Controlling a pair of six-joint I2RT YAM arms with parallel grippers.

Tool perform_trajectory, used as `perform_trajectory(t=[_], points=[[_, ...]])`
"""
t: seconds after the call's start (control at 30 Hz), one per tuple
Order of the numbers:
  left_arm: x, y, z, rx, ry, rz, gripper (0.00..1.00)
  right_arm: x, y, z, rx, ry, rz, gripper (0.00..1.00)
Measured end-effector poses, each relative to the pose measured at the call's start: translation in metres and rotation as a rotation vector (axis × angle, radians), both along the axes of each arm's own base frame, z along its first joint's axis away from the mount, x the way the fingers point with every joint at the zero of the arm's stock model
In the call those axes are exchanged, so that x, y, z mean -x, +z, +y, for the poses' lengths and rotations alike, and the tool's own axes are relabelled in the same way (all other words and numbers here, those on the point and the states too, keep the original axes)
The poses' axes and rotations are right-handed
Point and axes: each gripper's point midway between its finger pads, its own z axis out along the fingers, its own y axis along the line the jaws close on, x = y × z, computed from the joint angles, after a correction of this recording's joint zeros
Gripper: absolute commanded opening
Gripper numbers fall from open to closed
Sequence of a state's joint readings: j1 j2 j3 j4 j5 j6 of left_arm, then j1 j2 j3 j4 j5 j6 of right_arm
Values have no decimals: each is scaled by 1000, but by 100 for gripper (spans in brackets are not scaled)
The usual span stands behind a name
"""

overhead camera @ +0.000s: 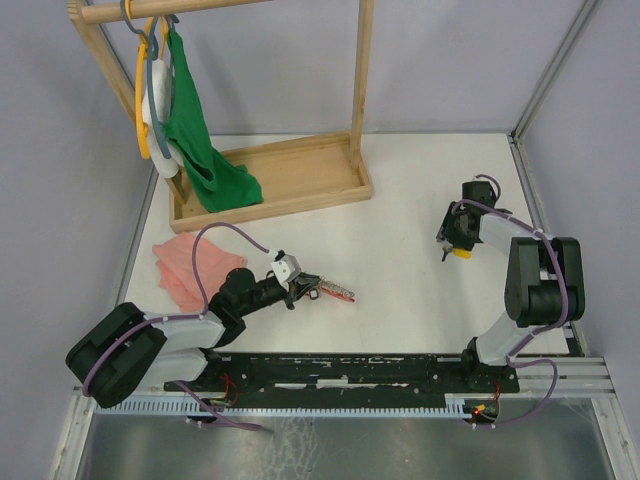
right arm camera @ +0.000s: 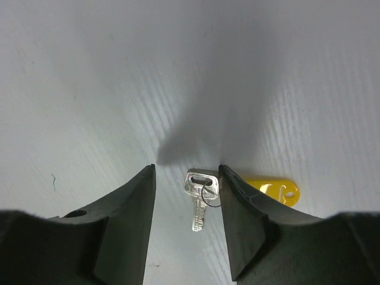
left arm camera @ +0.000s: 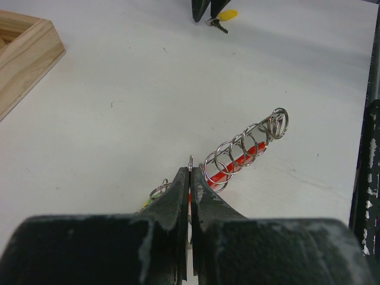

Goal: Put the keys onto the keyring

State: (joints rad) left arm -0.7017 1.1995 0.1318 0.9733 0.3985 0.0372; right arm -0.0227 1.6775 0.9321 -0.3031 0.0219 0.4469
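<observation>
My left gripper [overhead camera: 303, 288] [left arm camera: 190, 172] is shut on a thin silver ring [left arm camera: 190, 160] of the keyring bunch [overhead camera: 336, 292], low over the table. A chain of silver rings with a red tag [left arm camera: 243, 151] trails from it to the right. A sliver of green tag [left arm camera: 146, 204] with a small ring shows beside my left finger. My right gripper [overhead camera: 455, 243] [right arm camera: 187, 169] is open, pointing down, with its fingers on either side of a small silver key [right arm camera: 199, 199]. A thin wire loop joins that key to a yellow tag [right arm camera: 274, 191] [overhead camera: 461, 253] lying by the right finger.
A wooden rack tray [overhead camera: 270, 180] with a green cloth [overhead camera: 200, 140] on hangers stands at the back left. A pink cloth [overhead camera: 180, 265] lies behind my left arm. A black rail [overhead camera: 350, 365] runs along the near edge.
</observation>
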Motion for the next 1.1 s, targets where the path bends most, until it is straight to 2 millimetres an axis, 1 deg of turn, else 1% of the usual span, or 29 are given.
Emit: perform_trajectory(t=[0.17, 0.23, 0.33, 0.43, 0.53, 0.6, 0.67, 0.8, 0.87, 0.93, 1.03, 1.1], points=[[0, 0, 0, 0, -4, -1, 3, 22, 0, 24, -33, 47, 21, 52], [1, 0, 0, 0, -4, 0, 3, 26, 0, 33, -29, 72, 31, 52], [1, 0, 0, -1, -5, -1, 3, 38, 1, 46, -11, 135, 64, 53], [0, 0, -1, -3, -7, -3, 3, 49, 5, 52, 45, 196, 101, 52], [1, 0, -1, -3, -11, -6, 3, 53, 12, 54, 111, 254, 121, 51], [1, 0, -2, -4, -16, -5, 3, 55, 16, 51, 147, 270, 131, 50], [2, 0, -2, -5, -22, -3, 3, 57, 17, 47, 180, 280, 143, 49], [2, 0, -3, -7, -27, -1, 3, 62, 17, 39, 230, 293, 169, 44], [2, 0, -4, -9, -28, 2, 3, 61, 17, 38, 236, 286, 171, 45], [2, 0, -4, -10, -28, 3, 3, 59, 17, 39, 224, 253, 162, 47], [2, 0, -4, -11, -28, 4, 3, 55, 17, 43, 185, 166, 110, 48], [2, 0, -4, -11, -28, 4, 3, 59, 19, 42, 156, 80, 76, 47]])
